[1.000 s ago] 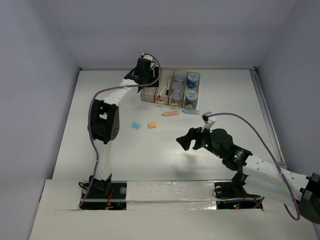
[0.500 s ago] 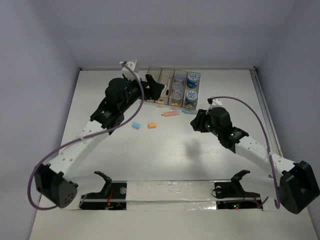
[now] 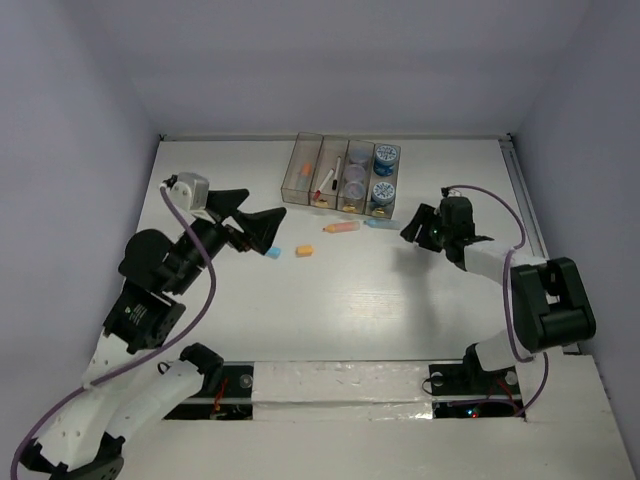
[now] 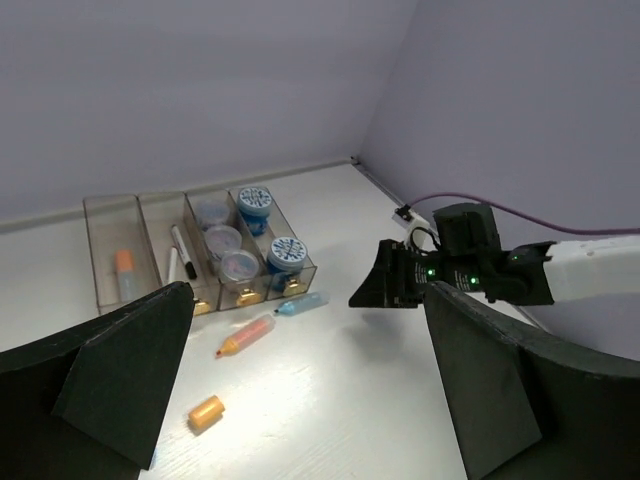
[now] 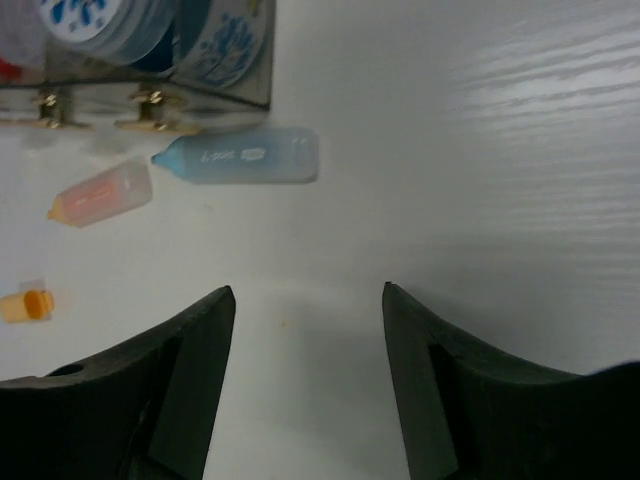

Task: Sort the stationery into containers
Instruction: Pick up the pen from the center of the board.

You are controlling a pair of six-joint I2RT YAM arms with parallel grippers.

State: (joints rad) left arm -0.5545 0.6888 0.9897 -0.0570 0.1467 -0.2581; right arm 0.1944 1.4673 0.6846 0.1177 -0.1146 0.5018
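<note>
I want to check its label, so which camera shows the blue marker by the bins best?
The right wrist view: the blue marker lies close and large, its printed label visible though blurred. The top external view shows only a small blue sliver; the left wrist view shows it small, near the bins.

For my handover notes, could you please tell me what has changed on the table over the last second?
The left claw pulled back from over the row of translucent plastic bins toward the near left, open and empty. The right claw swung from mid-table to the light blue plastic marker, open. That marker, the pale orange marker, the small orange marker cap and the small blue marker cap stayed put.
</note>
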